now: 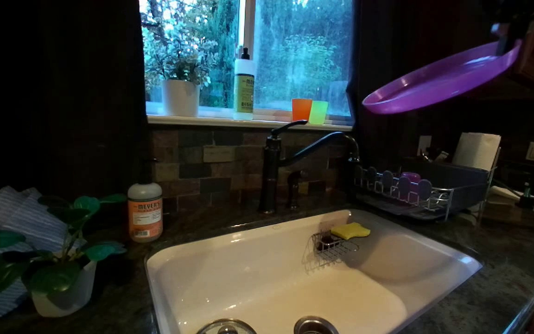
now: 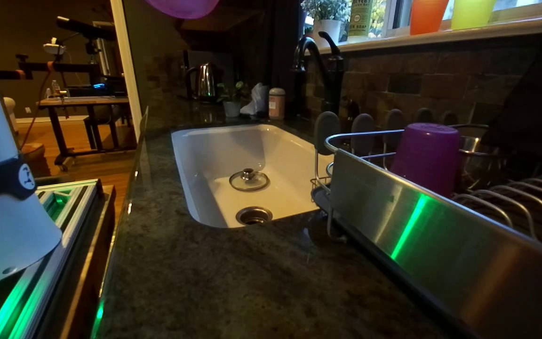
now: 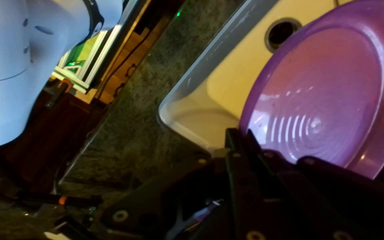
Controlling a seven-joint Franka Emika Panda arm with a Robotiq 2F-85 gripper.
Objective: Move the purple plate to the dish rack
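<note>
Holds the plate (image 1: pixel 443 83) tilted with the tool (image 3: pixel 241 133) clamped on its rim, higher than the rack (image 2: pixel 440 235), seemingly mid-carry, and next likely needs to lower toward the rack, clear of the upturned cup (image 2: pixel 426 160) inside, with a lid (image 2: pixel 248 180) in the sink (image 2: pixel 224 150) beside the rack.

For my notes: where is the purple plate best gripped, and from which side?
In an exterior view the purple plate hangs tilted, broad and shallow, with a raised rim. That thin rim is probably the part to pinch, inside and out, coming from above at the high edge; the wrist view shows the hand clamped across it.
</note>
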